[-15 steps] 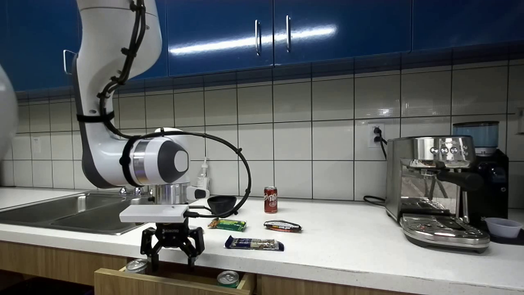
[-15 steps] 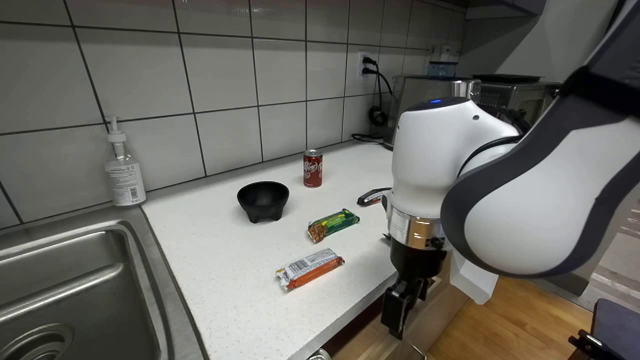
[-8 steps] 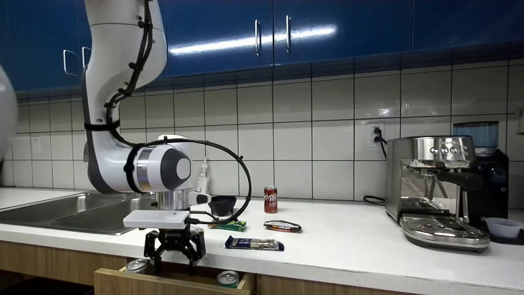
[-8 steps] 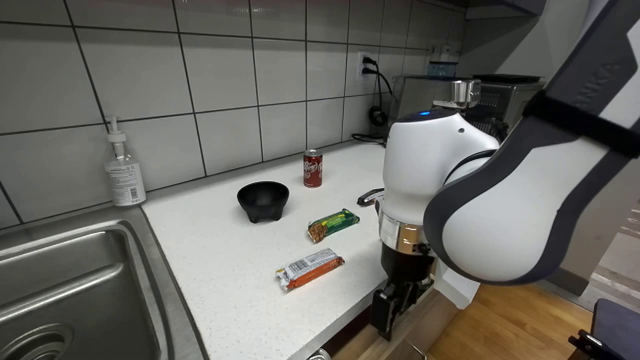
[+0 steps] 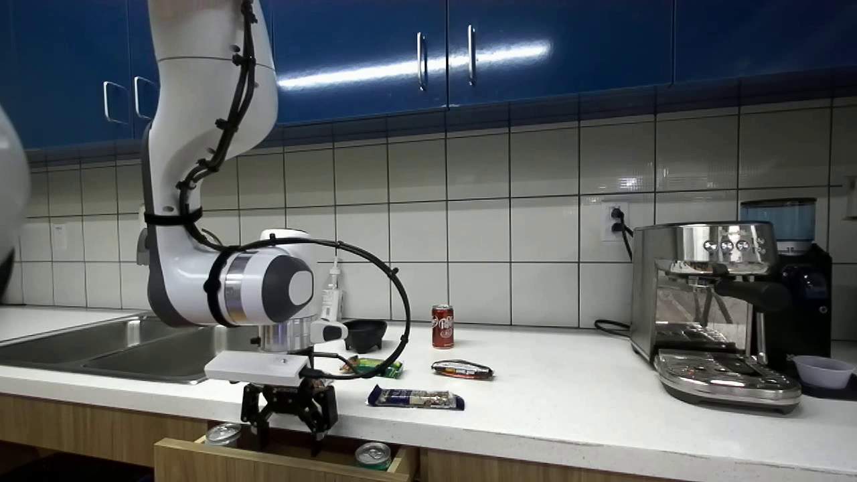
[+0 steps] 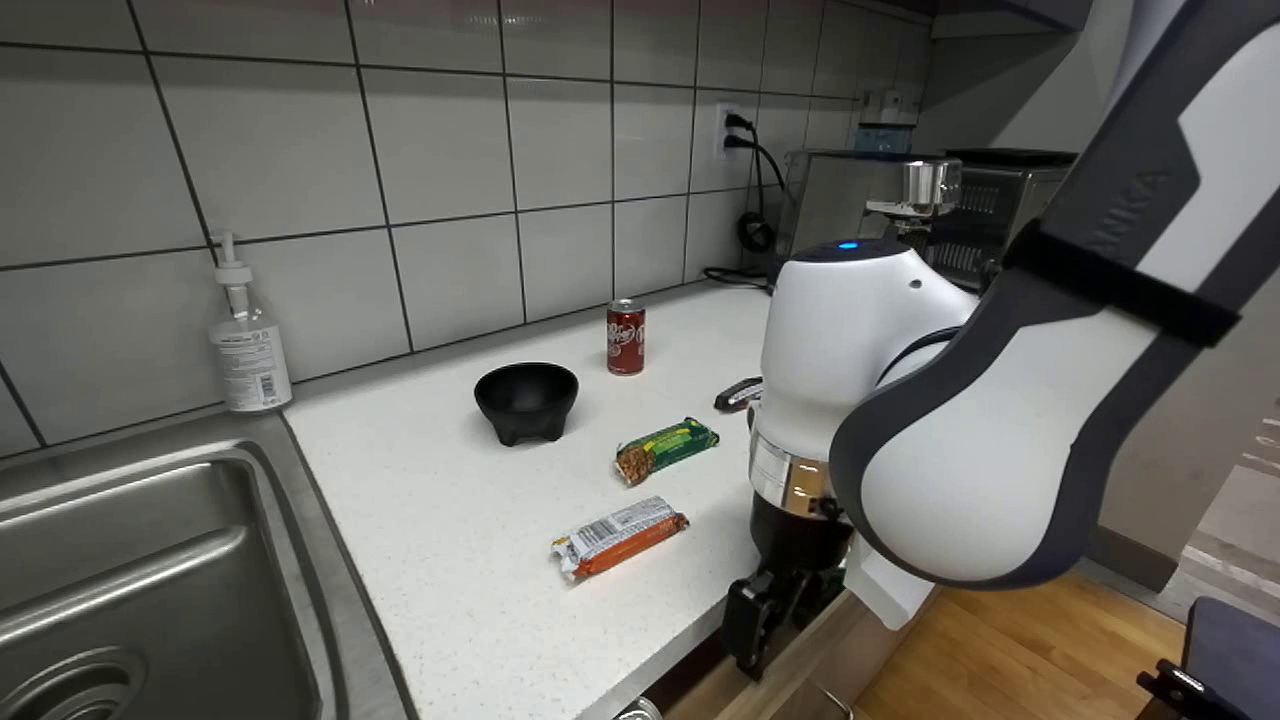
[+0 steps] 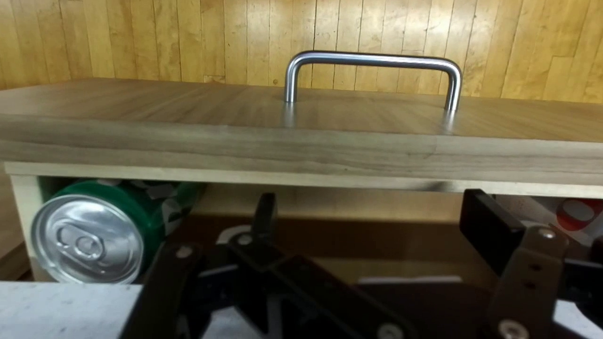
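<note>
My gripper is open, its fingers pointing down into an open wooden drawer below the counter edge. In the wrist view, the two fingertips stand wide apart, just behind the drawer front, with nothing between them. Whether they touch the drawer front I cannot tell. A green can lies at one end of the drawer and shows in an exterior view. A white and red can is partly seen at the other end; its silver top shows too. The metal handle is on the drawer's outer face.
On the white counter are a red soda can, a black bowl, a green-wrapped bar, an orange and white bar, a blue-wrapped bar and a dark-wrapped bar. A sink and coffee machine flank them.
The gripper has moved down and slightly right in an exterior view, its fingertips sinking lower behind the drawer front. It stays open. The drawer and counter items have not moved.
</note>
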You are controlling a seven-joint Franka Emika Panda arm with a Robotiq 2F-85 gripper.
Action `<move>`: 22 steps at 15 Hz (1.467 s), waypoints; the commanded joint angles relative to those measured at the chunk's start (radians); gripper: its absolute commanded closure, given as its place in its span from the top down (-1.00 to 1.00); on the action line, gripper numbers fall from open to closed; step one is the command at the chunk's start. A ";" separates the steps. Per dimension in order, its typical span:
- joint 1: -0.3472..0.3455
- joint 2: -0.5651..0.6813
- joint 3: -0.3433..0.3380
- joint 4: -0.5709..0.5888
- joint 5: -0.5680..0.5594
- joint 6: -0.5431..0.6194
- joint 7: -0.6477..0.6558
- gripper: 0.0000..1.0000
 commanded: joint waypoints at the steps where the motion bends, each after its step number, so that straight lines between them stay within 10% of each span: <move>1: 0.015 0.022 -0.008 0.014 0.021 0.017 0.023 1.00; 22: 0.027 -0.049 -0.009 -0.090 0.051 0.010 0.039 1.00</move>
